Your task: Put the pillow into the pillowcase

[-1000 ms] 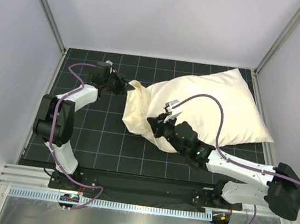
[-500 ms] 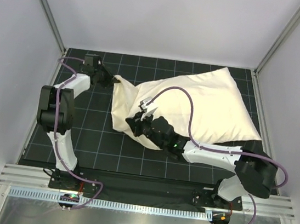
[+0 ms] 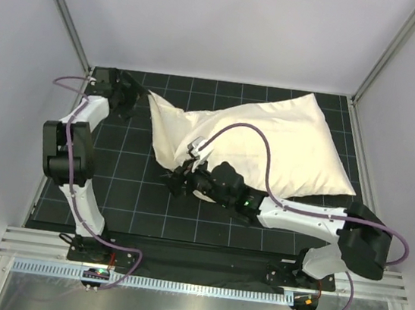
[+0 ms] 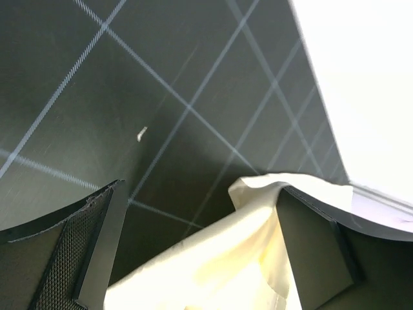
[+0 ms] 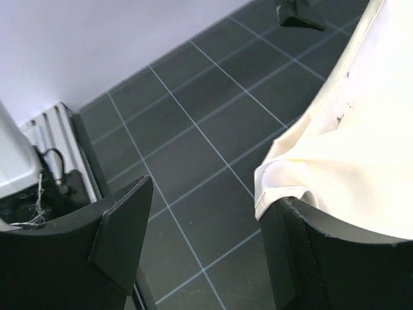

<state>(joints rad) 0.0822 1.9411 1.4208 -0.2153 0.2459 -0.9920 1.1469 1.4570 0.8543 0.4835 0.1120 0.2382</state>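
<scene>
The pillowcase (image 3: 270, 140), cream and wrinkled, lies bulging across the mat from the far left to the right side. The pillow's own surface is hidden inside it. My left gripper (image 3: 135, 102) is at the sack's far-left corner. In the left wrist view it (image 4: 206, 255) is open wide, with the loose cloth (image 4: 213, 271) lying between the jaws and draped on the right finger (image 4: 316, 252). My right gripper (image 3: 176, 182) is at the sack's near-left corner. It (image 5: 213, 248) is open, with the hem (image 5: 284, 181) resting on its right finger (image 5: 303, 258).
A black grid mat (image 3: 110, 196) covers the table. White walls and metal posts (image 3: 62, 10) close in the left, back and right. The left arm reaches close to the left wall. A purple cable (image 3: 265, 151) loops over the pillowcase.
Both grippers were shut on the pillowcase's left edge and have now opened. Both arms moved left, dragging that edge leftward, and the sack lies flatter and longer.
</scene>
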